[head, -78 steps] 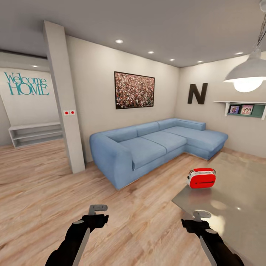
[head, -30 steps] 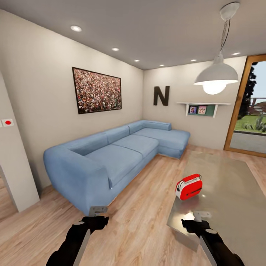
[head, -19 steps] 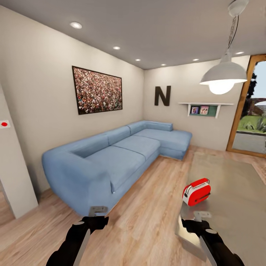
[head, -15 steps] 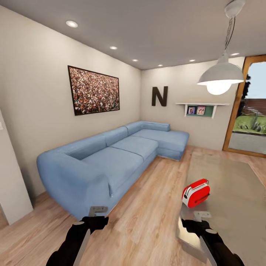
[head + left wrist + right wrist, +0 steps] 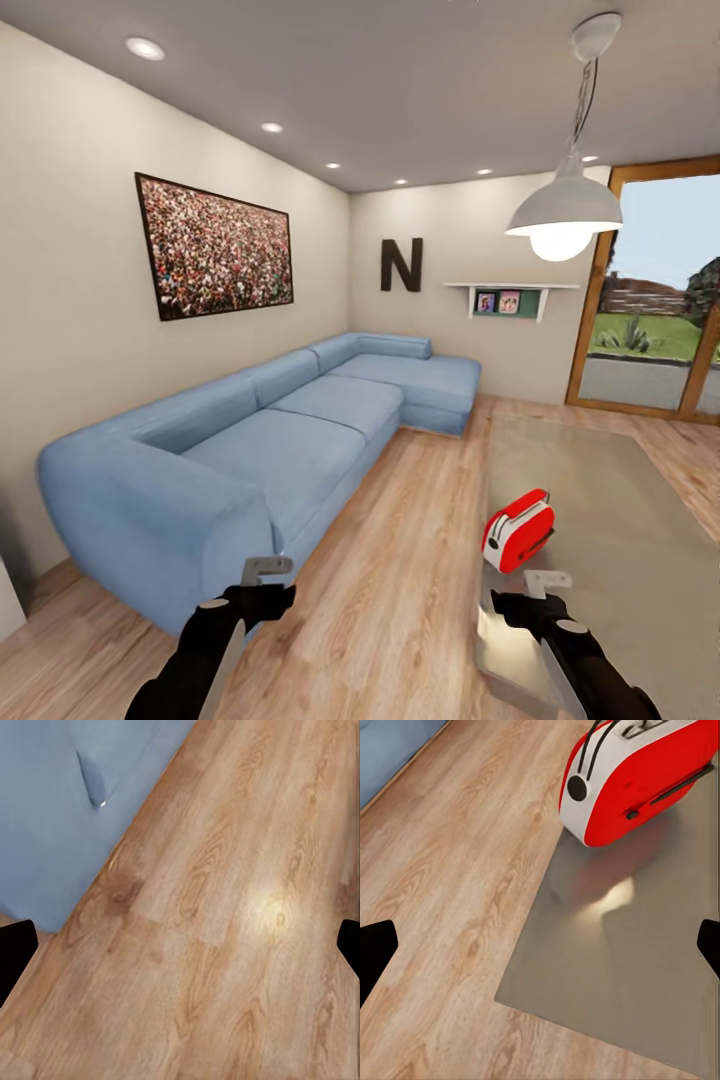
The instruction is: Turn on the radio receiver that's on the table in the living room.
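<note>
Living room: wood floor, sofa (image 5: 250,440), glossy table (image 5: 620,540). Radio (image 5: 517,531) stands near the table's near corner, just ahead of the right gripper (image 5: 546,580), whose jaws are apart. Left gripper (image 5: 264,568), over floor, likewise apart. Advance squarely; press the radio's face gently to avoid tipping it.

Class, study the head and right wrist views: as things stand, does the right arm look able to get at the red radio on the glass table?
Probably yes. The right gripper hovers over the table edge, just short of the radio receiver, fingers spread, with nothing standing between them.
</note>
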Robot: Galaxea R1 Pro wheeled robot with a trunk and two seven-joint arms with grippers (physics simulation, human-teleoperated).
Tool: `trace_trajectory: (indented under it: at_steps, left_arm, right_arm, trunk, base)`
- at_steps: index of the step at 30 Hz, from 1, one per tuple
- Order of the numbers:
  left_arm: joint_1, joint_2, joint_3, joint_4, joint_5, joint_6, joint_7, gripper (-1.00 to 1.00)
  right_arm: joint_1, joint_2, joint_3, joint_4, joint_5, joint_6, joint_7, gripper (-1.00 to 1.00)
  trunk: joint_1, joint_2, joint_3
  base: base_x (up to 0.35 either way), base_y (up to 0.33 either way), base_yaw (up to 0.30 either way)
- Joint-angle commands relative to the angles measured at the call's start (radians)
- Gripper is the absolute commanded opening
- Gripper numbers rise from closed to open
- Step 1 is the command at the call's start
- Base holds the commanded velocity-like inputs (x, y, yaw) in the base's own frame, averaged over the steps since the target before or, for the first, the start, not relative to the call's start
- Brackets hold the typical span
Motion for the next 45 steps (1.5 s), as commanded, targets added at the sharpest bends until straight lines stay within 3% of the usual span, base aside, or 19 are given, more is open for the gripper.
trace_trajectory:
  at_steps: [1,8,27,38,45]
  left_arm:
    - [0.0,0.0,0.0,-0.002,0.0,0.0,-0.001,1.0]
    - [0.0,0.001,0.001,-0.011,0.002,-0.002,-0.004,1.0]
    - [0.0,0.003,0.0,-0.006,-0.002,-0.029,0.005,1.0]
    - [0.0,0.003,0.001,-0.006,-0.003,-0.029,0.005,1.0]
    - [0.0,0.003,0.001,-0.005,-0.003,-0.03,0.005,1.0]
  right_arm:
    - [0.0,0.0,0.0,0.0,0.0,0.0,0.0,1.0]
    - [0.0,0.0,0.0,0.0,0.0,0.0,0.0,1.0]
    - [0.0,0.0,0.0,0.0,0.001,0.0,0.0,1.0]
    - [0.0,0.0,0.0,0.0,0.0,0.0,0.0,1.0]
    - [0.0,0.0,0.0,0.0,0.0,0.0,0.0,1.0]
  trunk:
    - [0.0,0.0,0.0]
    - [0.0,0.0,0.001]
    - [-0.073,0.133,0.06]
    - [-0.115,0.21,0.095]
    - [-0.142,0.259,0.122]
  base:
    - [0.029,0.019,-0.062]
    - [0.005,0.004,-0.012]
    - [0.008,-0.005,0.0]
    - [0.239,-0.151,-0.006]
    - [0.313,-0.119,-0.198]
